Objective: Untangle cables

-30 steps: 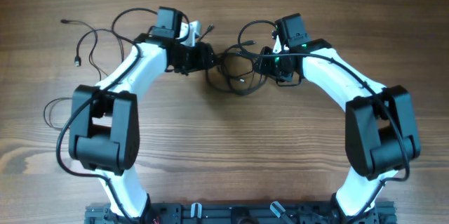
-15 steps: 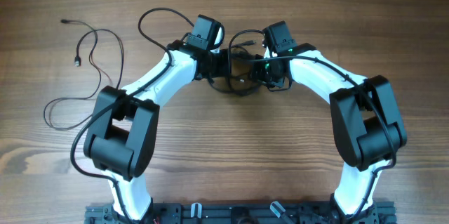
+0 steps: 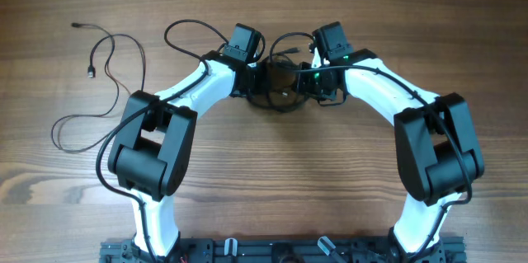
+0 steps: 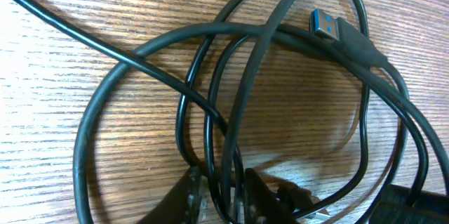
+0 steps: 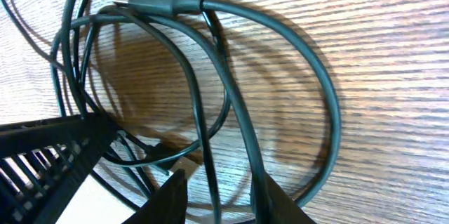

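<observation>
Bracketing tangled cables with the part-open left claw, loosely straddling them with the released right claw, over the worktop.

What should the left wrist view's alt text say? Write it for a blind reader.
Black cables loop over one another in a tangle on a wooden table, a blue-tongued USB plug at upper right. At the bottom, the left gripper has three strands between its open fingers.

Left arm, right arm flanking tangled cables, loose cable apart
</observation>
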You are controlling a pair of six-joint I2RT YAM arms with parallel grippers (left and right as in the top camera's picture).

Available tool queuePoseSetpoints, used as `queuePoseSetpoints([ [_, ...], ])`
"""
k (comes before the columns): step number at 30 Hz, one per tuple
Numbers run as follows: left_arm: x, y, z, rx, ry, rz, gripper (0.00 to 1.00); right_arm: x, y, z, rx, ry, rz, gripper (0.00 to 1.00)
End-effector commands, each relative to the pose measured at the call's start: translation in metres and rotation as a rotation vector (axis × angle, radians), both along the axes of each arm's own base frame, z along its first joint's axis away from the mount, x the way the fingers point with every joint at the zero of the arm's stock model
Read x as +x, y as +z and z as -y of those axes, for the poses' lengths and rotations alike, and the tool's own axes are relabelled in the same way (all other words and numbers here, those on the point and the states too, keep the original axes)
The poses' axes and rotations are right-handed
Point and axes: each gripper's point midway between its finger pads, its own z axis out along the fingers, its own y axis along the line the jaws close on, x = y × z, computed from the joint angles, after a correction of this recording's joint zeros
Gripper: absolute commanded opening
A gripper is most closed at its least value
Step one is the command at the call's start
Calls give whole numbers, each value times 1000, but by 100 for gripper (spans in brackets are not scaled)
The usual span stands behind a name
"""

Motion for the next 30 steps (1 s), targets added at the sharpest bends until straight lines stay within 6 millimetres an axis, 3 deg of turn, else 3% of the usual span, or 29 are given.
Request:
queuePoseSetpoints([
  [1, -1, -7, -6, 21, 19, -10, 22, 3, 10, 3, -4, 11, 34, 32],
  [4, 2, -4, -6, 19, 19, -3, 33, 3, 12, 2, 0, 16, 38, 38],
  [11, 2, 6, -8, 15, 22, 6, 19, 3, 11, 3, -5, 13, 35, 47],
  [16, 4, 23, -7, 2, 23, 36, 26, 3, 11, 3, -6, 13, 35, 54],
  [22, 2, 21, -7, 6, 20, 28, 12, 3, 11, 3, -8, 12, 36, 54],
  [24, 0, 21, -7, 9, 20, 20, 12, 3, 9, 7, -28, 5, 34, 54],
  [26, 0, 21, -7, 9, 20, 20, 22, 2, 9, 8, -32, 4, 31, 54],
  [30, -4, 18, -8, 16, 19, 3, 19, 2, 9, 8, -34, 4, 30, 54],
])
